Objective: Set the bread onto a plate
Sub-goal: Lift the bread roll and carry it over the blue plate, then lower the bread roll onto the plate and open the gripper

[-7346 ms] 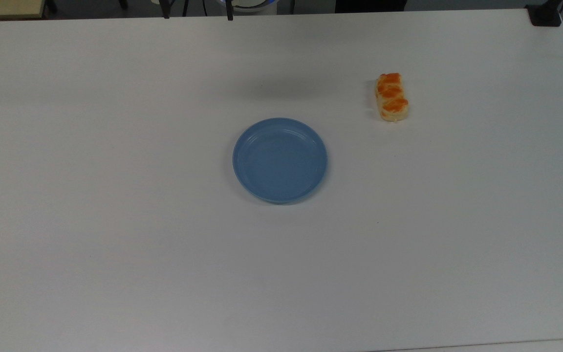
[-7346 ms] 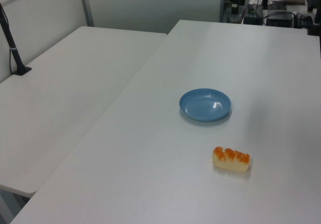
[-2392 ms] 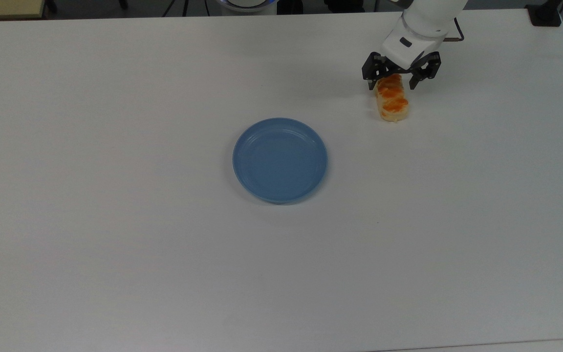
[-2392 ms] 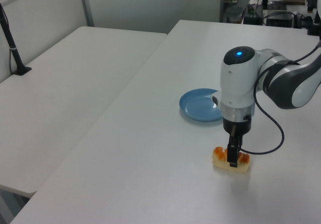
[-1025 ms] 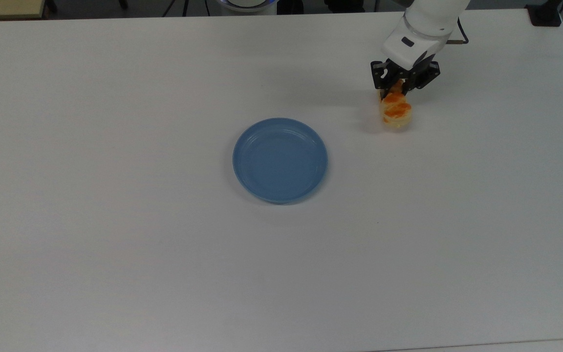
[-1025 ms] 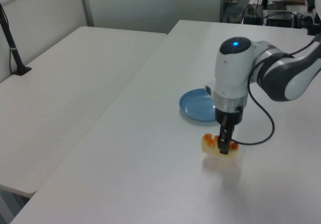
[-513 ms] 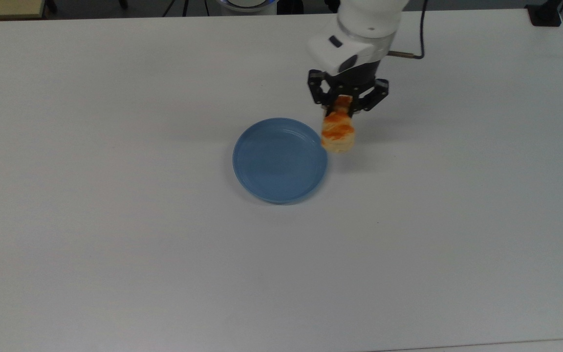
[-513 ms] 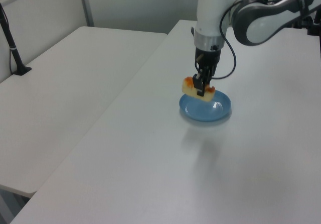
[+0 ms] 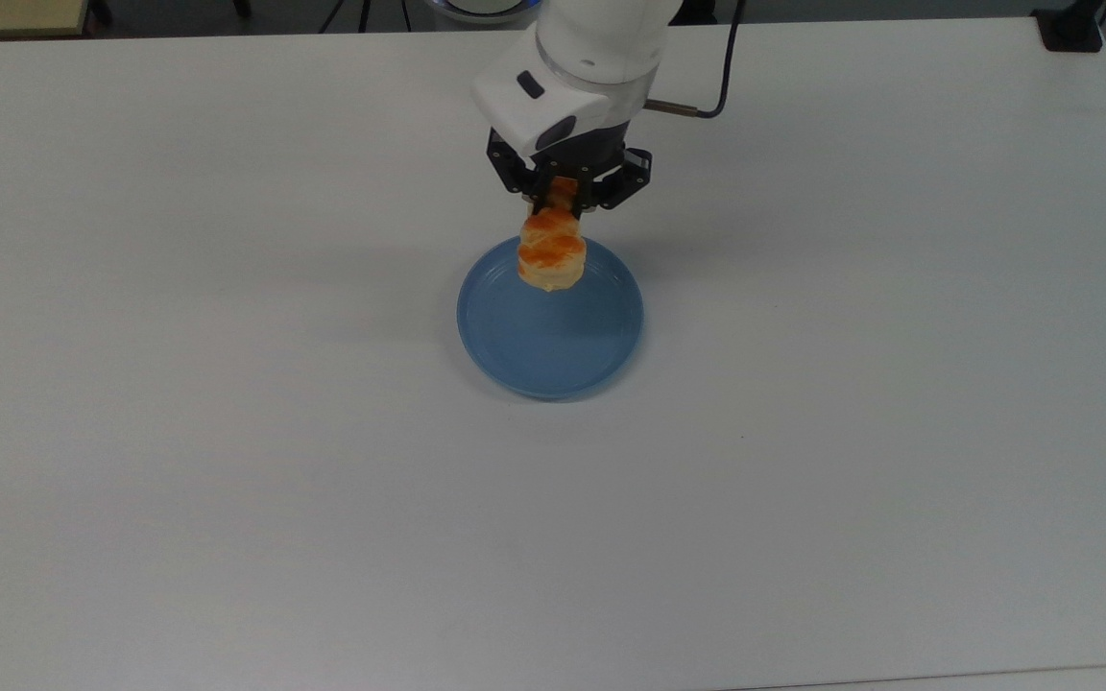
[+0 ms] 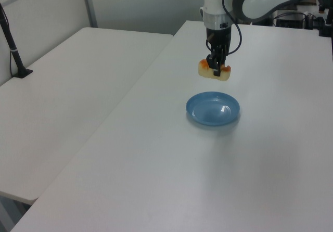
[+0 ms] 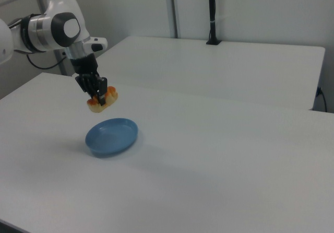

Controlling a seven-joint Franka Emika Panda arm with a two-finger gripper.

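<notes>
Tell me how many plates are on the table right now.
1. The blue plate sits alone near the middle of the white table, empty, with the bread held above it by the end effector.

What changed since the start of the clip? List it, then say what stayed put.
The arm came in, the claw closed on the bread where it lay toward the top view's right, lifted it off the table and carried it toward the top view's left. The bread now hangs in the air above the plate, as the left view shows.

The plate stayed in its place on the table.
</notes>
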